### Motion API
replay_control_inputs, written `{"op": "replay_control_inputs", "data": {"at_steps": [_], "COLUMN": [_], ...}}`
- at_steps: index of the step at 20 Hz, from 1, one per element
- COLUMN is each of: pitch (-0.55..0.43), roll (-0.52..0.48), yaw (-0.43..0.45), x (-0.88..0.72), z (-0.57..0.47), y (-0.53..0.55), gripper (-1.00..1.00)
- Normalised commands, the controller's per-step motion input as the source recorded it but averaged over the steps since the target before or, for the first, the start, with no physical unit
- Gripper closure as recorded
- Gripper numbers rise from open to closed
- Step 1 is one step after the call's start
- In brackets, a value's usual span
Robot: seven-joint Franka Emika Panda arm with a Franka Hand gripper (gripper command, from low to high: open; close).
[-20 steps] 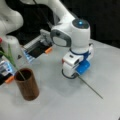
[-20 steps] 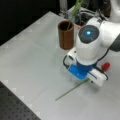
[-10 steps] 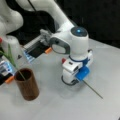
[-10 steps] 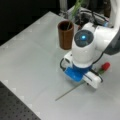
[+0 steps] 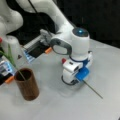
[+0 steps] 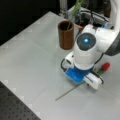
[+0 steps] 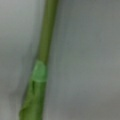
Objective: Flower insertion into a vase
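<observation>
Wrist view shows only a smooth green stem (image 7: pixel 42 82) filling the frame lengthwise over the matte grey table (image 7: pixel 87 62), with a paler green node partway along it where the stalk thickens; no fingers appear there. In both front views the gripper (image 5: pixel 75 78) is pressed down close to the tabletop over that stem, its wrist pointing straight down from a bulky, glossy white arm segment with a glowing blue ring on top (image 5: pixel 80 32) — whether the fingers are spread or pinching the stalk I cannot tell, since the blue plastic fitting (image 6: pixel 75 74) and white housing hide them. The thin stem runs out from under the gripper as a straight, wiry line across the table (image 6: pixel 67 92), and in a front view a red flower head (image 6: pixel 105 66) lies on the opposite side of the hand. Well apart from the gripper stands the dark-brown, wood-like cylindrical vase (image 5: pixel 27 85), upright, straight-walled, round-mouthed — it already holds one green stalk with leaves (image 5: pixel 11 60) leaning out of its rim.
</observation>
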Motion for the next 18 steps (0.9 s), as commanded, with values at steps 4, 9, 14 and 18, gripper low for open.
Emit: {"op": "replay_control_inputs", "data": {"at_steps": [4,9,14,18], "pitch": [0.053,0.003,-0.033,-0.112], "roll": [-0.238,-0.206,-0.137,-0.042], "yaw": [0.074,0.151,0.235,0.202], "x": [0.02,0.01,-0.05,-0.03], "z": [-0.09,-0.11,-0.11,-0.18], "y": [0.10,-0.12,-0.17,-0.13], "gripper": [-1.00,-1.00,1.00,1.00]}}
